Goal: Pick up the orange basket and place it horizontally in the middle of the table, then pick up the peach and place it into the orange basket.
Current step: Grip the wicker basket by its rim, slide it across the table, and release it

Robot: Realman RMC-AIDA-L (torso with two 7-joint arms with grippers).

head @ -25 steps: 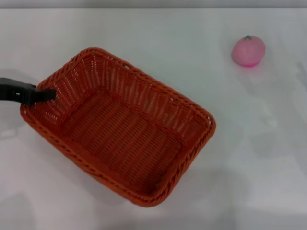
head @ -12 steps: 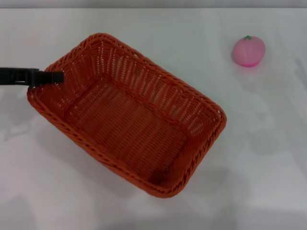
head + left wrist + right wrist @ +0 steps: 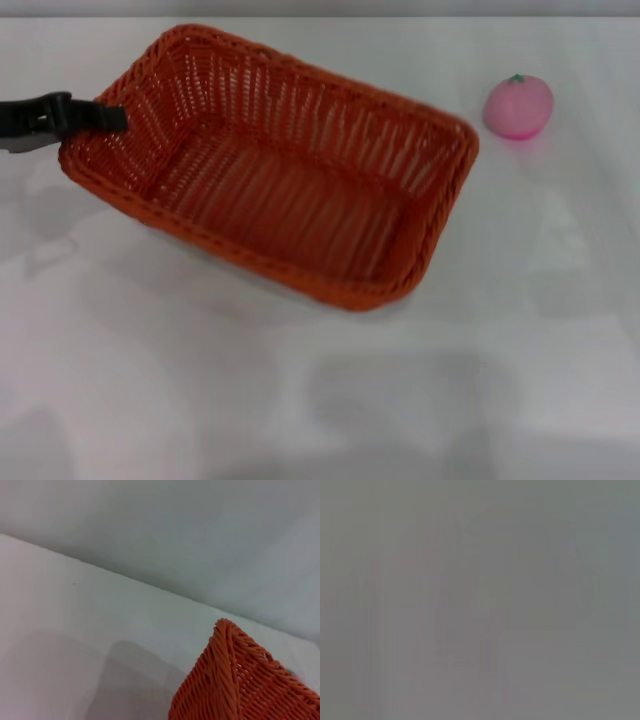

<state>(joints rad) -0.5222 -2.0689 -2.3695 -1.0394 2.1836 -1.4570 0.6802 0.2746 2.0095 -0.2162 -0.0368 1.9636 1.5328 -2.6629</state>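
The orange basket [image 3: 290, 170] hangs tilted above the white table [image 3: 300, 400] in the head view, its long side running left to right with the right end slanting toward me. My left gripper [image 3: 108, 117], black, reaches in from the left edge and is shut on the basket's left rim. A corner of the basket [image 3: 240, 680] fills the lower right of the left wrist view. The pink peach [image 3: 518, 105] rests on the table at the far right, apart from the basket. My right gripper is out of view.
The table's far edge [image 3: 320, 15] runs along the top of the head view. The right wrist view is a uniform grey blur with nothing to make out.
The left gripper has carried the basket toward the far side and turned it slightly to a less steep diagonal. The peach has not moved.
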